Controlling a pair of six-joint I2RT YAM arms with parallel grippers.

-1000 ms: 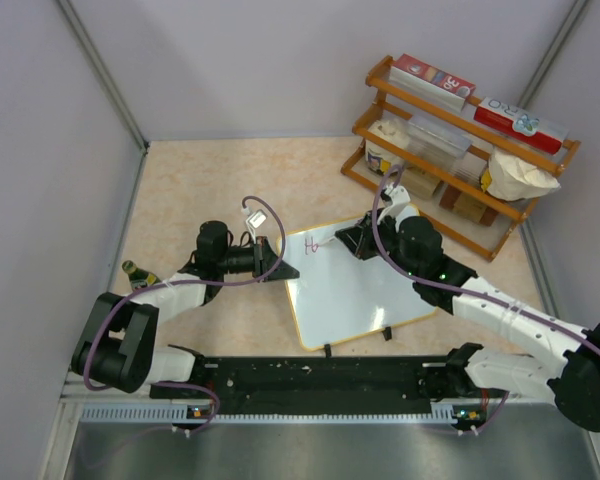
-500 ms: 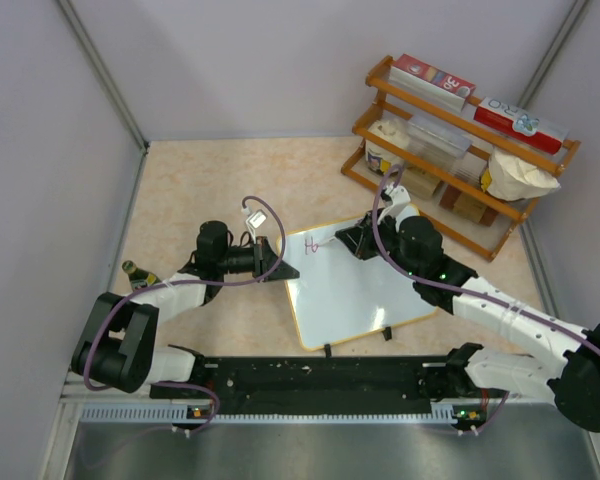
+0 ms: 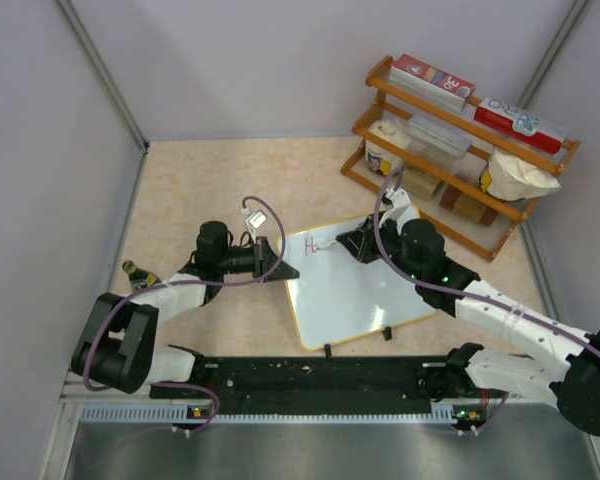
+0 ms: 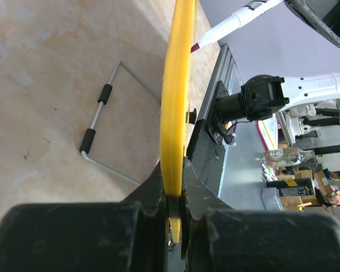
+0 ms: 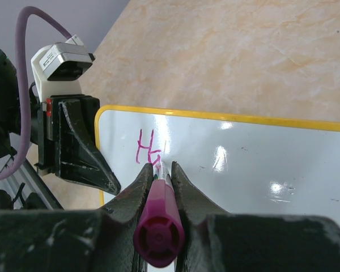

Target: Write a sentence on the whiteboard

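The whiteboard (image 3: 355, 285), glossy white with a yellow frame, stands propped up at a slant on the table between my arms. My left gripper (image 3: 280, 270) is shut on its left edge; in the left wrist view the yellow frame (image 4: 175, 102) runs straight up from between the jaws of the left gripper (image 4: 174, 195). My right gripper (image 3: 358, 243) is shut on a pink marker (image 5: 160, 218) whose tip rests on the whiteboard (image 5: 260, 170) just right of pink writing (image 5: 146, 148) reading "H" plus a small stroke. The same pink writing (image 3: 313, 245) sits near the board's top left corner.
A wooden rack (image 3: 460, 150) with boxes, a tub and a bag stands at the back right, close behind the right arm. A small bottle (image 3: 137, 271) lies at the left by the left arm. A wire stand (image 4: 105, 133) shows under the board.
The right gripper with the marker has shifted slightly right along the board, and the pink writing has grown by a stroke. The left arm has not moved.
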